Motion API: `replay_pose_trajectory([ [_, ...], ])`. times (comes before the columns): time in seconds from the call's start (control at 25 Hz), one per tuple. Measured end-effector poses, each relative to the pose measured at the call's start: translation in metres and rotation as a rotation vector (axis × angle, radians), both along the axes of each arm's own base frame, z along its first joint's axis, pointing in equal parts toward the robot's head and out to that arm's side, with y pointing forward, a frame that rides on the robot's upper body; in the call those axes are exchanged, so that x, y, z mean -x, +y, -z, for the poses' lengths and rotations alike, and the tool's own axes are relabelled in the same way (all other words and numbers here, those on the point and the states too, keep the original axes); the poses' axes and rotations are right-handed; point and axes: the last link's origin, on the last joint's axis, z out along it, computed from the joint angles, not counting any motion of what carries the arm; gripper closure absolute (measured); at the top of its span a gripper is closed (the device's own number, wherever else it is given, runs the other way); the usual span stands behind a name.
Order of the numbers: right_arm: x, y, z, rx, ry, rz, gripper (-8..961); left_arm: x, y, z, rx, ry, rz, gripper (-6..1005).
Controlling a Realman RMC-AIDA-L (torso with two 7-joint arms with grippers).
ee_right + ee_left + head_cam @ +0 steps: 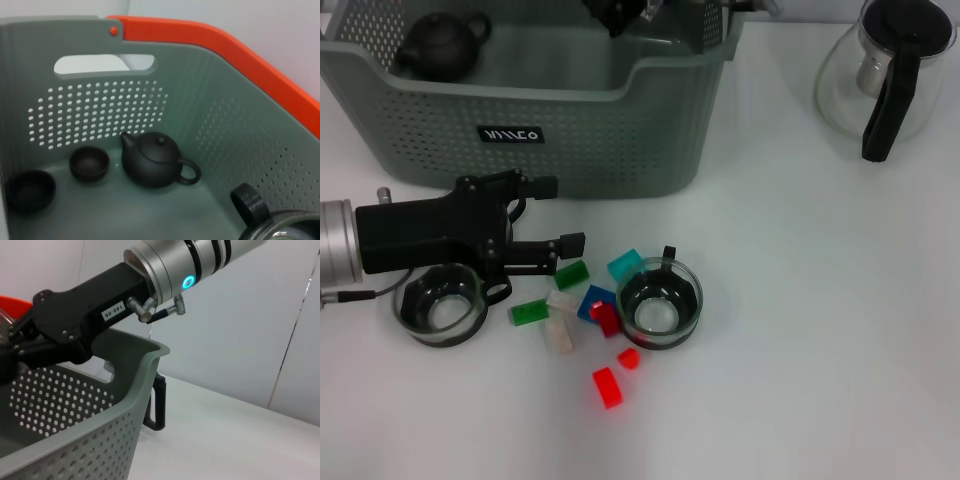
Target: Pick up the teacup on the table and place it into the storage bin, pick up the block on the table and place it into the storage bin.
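Observation:
The grey-green storage bin [620, 130] stands at the back left. Three glass teacups with black bases sit on the table: two [442, 305] under my left arm, one [660, 303] further right. Between them lie several small blocks, among them a green block [571, 274], a teal block [625, 264] and a red block [607, 387]. My left gripper [555, 213] hangs open in front of the bin, above the blocks, holding nothing. My right gripper [620, 15] is over the bin's inside. A glass teacup with a black handle [280, 225] shows close below the right wrist camera, inside the bin.
Inside the bin lie a dark teapot [155, 160] and two small dark cups [89, 163]. A glass pitcher with a black handle [885, 75] stands at the back right. The bin's far wall has an orange rim [240, 55].

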Motion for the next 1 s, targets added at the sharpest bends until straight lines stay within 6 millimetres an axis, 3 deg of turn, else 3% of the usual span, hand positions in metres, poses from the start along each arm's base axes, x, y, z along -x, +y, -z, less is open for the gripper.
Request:
replay_pose_trajectory([
  [0.52, -0.0079, -0.0041, 0.0028, 0.024, -0.015, 0.014, 895, -0.0003, -0.0009, 0.0016, 0.003, -0.005, -0.002, 127],
  [1.0, -0.0021, -0.0062, 0.0013, 0.039, 0.001, 0.01, 799, 0.0022, -0.004, 0.0023, 0.004, -0.006, -0.012, 127],
])
